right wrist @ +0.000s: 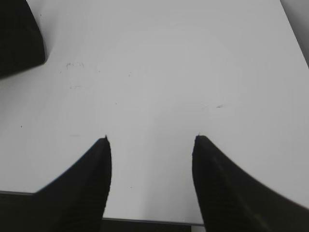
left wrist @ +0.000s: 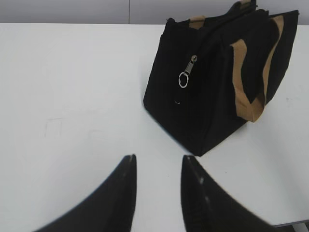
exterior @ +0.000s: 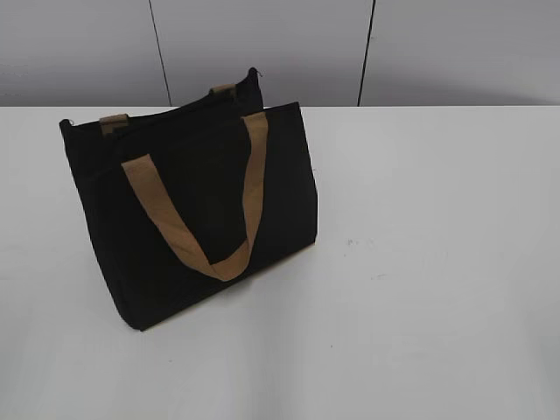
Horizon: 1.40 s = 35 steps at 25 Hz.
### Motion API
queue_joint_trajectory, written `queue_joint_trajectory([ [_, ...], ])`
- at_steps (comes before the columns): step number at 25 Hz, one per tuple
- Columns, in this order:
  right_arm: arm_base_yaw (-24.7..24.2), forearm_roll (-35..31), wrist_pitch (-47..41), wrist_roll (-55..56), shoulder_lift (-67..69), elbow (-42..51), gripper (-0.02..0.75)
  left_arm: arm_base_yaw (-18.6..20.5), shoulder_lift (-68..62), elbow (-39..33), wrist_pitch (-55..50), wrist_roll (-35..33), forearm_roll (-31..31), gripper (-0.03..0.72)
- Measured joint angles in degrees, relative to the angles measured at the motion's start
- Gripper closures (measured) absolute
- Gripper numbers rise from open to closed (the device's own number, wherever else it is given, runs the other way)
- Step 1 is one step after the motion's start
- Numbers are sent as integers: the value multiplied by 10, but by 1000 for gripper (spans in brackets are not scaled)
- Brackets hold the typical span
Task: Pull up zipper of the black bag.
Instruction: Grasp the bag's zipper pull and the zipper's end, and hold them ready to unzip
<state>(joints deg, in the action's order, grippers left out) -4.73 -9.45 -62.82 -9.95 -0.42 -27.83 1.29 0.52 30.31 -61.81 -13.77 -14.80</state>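
The black bag (exterior: 197, 210) is standing upright on the tabletop (exterior: 437, 262), its zipper (left wrist: 187, 72) pull dangling on the end panel at one o'clock from the left claw (left wrist: 157, 162), whose jaws are gaping, empty, likely lining up. The right claw (right wrist: 150, 139) is hovering apart too, empty.

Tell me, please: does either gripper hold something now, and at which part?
Nothing is held. The left gripper is open above the bare table, apart from the black bag and its zipper. The right gripper is open too, with only table between its fingers.
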Motion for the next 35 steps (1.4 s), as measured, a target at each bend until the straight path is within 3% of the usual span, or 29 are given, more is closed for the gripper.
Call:
queue_joint_trajectory([
  [35,0,0,0,0,0,0,317,0,0,0,0,0,0,449],
])
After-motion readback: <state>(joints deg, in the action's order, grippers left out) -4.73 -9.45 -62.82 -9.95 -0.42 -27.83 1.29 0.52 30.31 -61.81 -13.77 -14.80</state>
